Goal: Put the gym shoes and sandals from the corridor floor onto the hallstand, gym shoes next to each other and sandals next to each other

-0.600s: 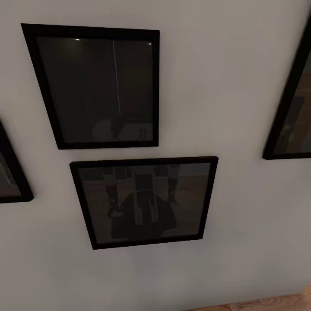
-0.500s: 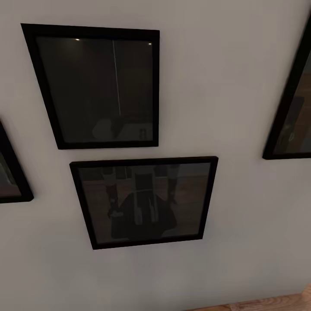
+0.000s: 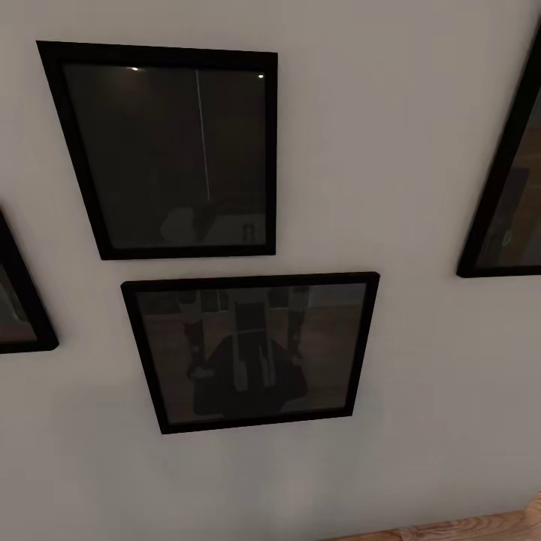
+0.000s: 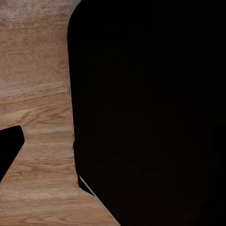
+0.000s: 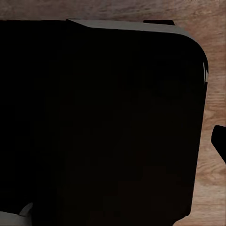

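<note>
Starting at the tools: no fingertips are readable in either wrist view, so whether either gripper is wide, narrow or holding something cannot be told. Left wrist view has a big black robot body part (image 4: 150, 113) blocking most of the frame, with the corridor floor (image 4: 37, 94) beside it, light brown wood plank, plus a small dark wedge (image 4: 9, 146) at one edge, unclear what. Right wrist view is similar: dark rounded block (image 5: 103, 122) with a pale grey rim, and strips of wood plank along its edges.

Head view faces a pale wall (image 3: 421, 113) at close range. Upper black picture frame (image 3: 169, 150) sits above a lower black picture frame (image 3: 252, 349); the lower glass carries a dim reflection, details too murky to read. Partial frames at the left edge (image 3: 19, 300) and the right edge (image 3: 503, 180). Sliver of wood floor at the bottom right corner.

Gym shoes, sandals and hallstand: location unknown from these pictures. So direction, long axis and nearer arm cannot be judged. Likely a transit step; the base probably needs to turn away from the wall to find the shoes.
</note>
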Controlling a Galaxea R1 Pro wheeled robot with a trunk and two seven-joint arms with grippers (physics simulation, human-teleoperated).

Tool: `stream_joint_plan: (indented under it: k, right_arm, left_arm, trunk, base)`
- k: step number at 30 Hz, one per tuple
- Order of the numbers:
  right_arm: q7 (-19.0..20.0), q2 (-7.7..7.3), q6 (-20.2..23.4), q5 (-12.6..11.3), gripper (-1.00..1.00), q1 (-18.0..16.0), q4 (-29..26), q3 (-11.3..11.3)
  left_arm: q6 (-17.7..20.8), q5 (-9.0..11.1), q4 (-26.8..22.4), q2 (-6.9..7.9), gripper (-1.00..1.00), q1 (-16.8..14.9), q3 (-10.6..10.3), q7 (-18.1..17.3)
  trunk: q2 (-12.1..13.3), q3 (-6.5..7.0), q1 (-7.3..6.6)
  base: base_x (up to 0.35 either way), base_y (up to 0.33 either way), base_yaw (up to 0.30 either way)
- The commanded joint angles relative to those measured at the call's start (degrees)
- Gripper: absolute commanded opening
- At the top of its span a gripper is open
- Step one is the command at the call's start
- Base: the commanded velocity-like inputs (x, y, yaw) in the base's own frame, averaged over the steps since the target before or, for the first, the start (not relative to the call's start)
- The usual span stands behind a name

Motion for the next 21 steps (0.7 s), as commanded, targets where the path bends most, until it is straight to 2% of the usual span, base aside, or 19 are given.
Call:
stream_joint_plan:
  k: [1,3,6,12,21]
  right_arm:
    - [-0.02,-0.05,-0.22,0.03,1.0,-0.03,0.04,-0.03]
    - [-0.08,-0.17,-0.33,0.08,1.0,-0.03,0.03,-0.04]
    - [-0.2,-1.15,-1.3,0.16,1.0,-0.03,-0.69,-0.04]
    - [-0.28,-3.08,-3.23,0.19,1.0,-0.03,-2.64,-0.07]
    - [-0.34,-5.98,-6.12,0.16,1.0,-0.03,-5.55,-0.17]
  left_arm:
    - [-0.22,-0.01,-0.22,0.08,1.0,-0.01,-0.01,0.01]
    - [-0.78,-0.01,-0.82,0.28,1.0,-0.04,-0.02,0.03]
    - [-1.74,0.11,-1.79,1.24,1.0,-0.4,0.06,0.07]
    - [-3.67,0.16,-3.74,2.16,1.0,-1.39,0.13,0.09]
    - [-6.56,-0.08,-6.67,1.85,1.0,-4.36,-0.06,0.06]
  trunk:
    - [-0.03,-0.05,0.0]
    - [-0.03,-0.05,0.0]
    - [-0.03,-0.05,0.0]
    - [-0.03,-0.05,0.0]
    - [-0.03,-0.05,0.0]
  base:
    - [0.0,0.0,0.0]
    - [0.0,0.0,0.0]
    - [0.0,0.0,0.0]
    - [0.0,0.0,0.0]
    - [0.0,0.0,0.0]
